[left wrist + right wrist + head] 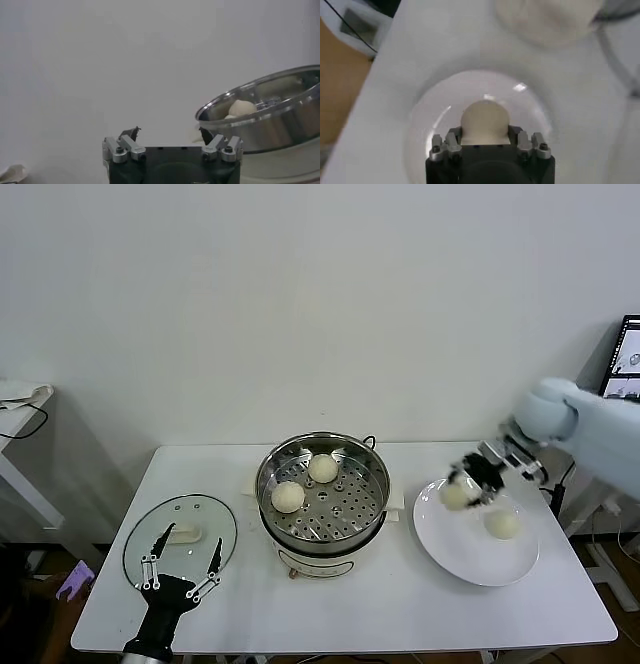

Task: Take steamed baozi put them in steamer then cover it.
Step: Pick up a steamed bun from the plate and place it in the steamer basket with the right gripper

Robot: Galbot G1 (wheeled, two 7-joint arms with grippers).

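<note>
The steamer (322, 519) stands mid-table with two steamed baozi (322, 468) (288, 497) on its perforated tray. My right gripper (462, 489) is shut on a third baozi (455, 495) over the left part of a white plate (470, 559). In the right wrist view that baozi (485, 120) fills the gap between the jaws of the right gripper (485, 132). A fourth baozi (501, 524) lies on the plate. The cover (215, 519), a glass lid, lies flat at the table's left. My left gripper (190, 544) (168, 134) hangs open over it, holding nothing.
The left wrist view shows the steamer (265, 120) off to one side with a baozi (242, 107) inside. A monitor (625, 359) stands at the far right beyond the table, and a small side table (15, 419) at the far left.
</note>
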